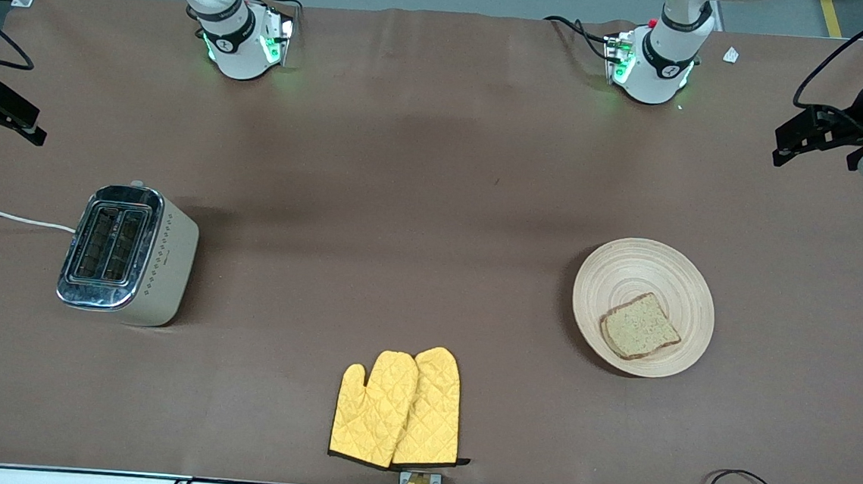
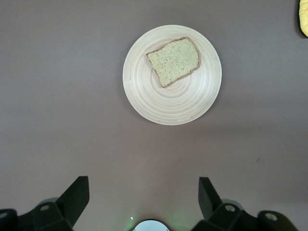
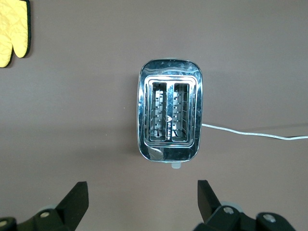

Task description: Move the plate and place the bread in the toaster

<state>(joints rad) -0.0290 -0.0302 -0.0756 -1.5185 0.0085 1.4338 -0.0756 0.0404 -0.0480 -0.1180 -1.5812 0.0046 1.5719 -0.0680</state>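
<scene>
Lying flat on the plate [image 1: 645,287], the soft, crumbly bread [image 1: 640,326] is probably best being pinched lightly across its crust edges; the left gripper [image 2: 143,204] and right gripper [image 3: 142,204] are being held spread, empty.

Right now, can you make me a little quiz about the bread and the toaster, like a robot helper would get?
1. True or false: the bread lies on the plate.
2. What lies nearer to the front camera than the toaster: (a) the yellow oven mitts, (b) a cup, (c) a spoon?
3. Fill in: the toaster's two slots are ____ of bread.

Key
1. True. The slice rests on the wooden plate, toward the left arm's end of the table.
2. (a). The mitts lie at the table's edge nearest the camera.
3. Empty. The left tool and right tool both stand open, holding nothing.
</scene>
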